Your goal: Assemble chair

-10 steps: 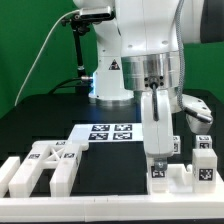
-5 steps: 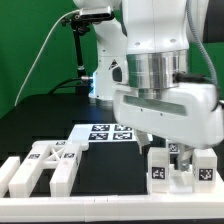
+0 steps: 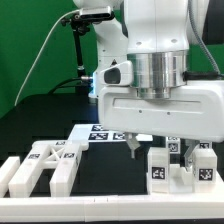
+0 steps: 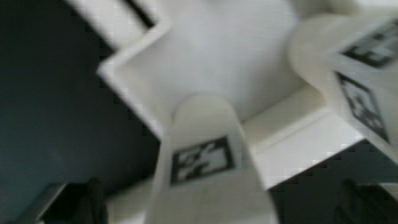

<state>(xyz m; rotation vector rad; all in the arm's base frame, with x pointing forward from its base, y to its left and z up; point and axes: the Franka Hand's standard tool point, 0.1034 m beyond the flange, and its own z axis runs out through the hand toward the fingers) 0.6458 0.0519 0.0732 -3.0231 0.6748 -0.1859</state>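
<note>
The chair is in loose white tagged parts. In the exterior view a cluster of them (image 3: 160, 170) stands at the front right, with two tagged uprights side by side. A second group of bars and panels (image 3: 45, 165) lies at the front left. My gripper (image 3: 161, 150) hangs broadside just above the right cluster, its dark fingertips (image 3: 131, 146) spread wide. In the wrist view a tagged white leg bar (image 4: 205, 160) runs between the two dark fingers (image 4: 71, 202), with a dark gap on each side. The gripper (image 4: 217, 208) is open and holds nothing.
The marker board (image 3: 92, 131) lies flat behind the parts, half hidden by my hand. A white border rail (image 3: 100, 206) runs along the table's front edge. A black stand and cable (image 3: 76, 50) rise at the back left.
The jaws have opened and let go of the upright white bar they were shut on. The hand has turned from edge-on to broadside over the right cluster.
</note>
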